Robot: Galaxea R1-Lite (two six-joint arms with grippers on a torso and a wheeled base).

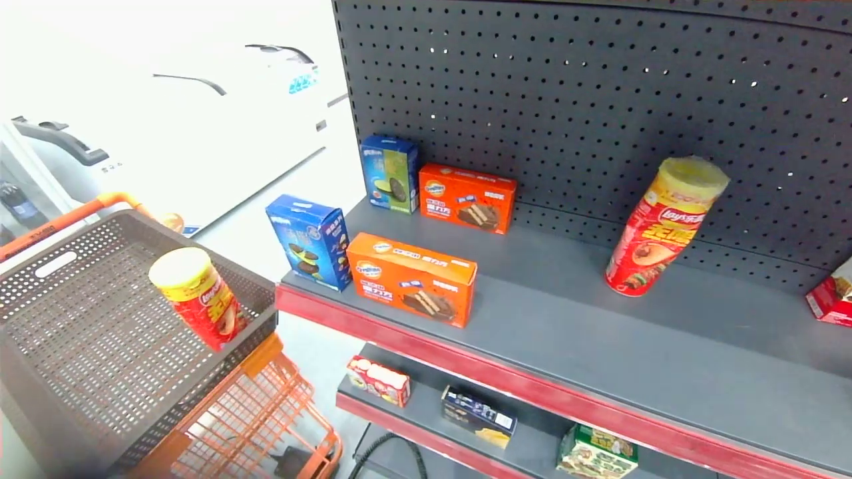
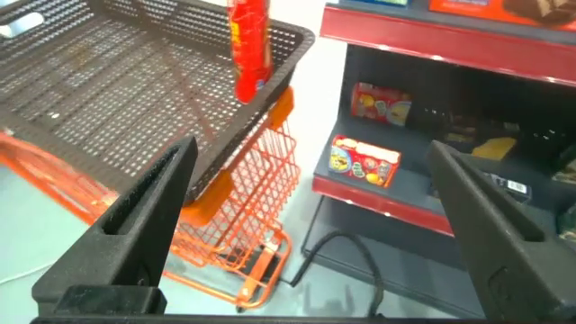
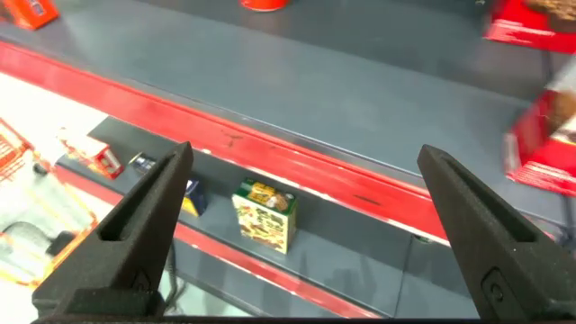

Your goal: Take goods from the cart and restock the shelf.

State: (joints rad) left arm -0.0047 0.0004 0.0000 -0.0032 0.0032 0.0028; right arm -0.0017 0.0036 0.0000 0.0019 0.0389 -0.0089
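Left claw and right claw both open, empty; chip can stands in cart basket on the shelf side, beside the rim; probable fault: an off-centre grasp could topple it overboard.

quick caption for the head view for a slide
Chip can in the cart basket; second chip can on the shelf.
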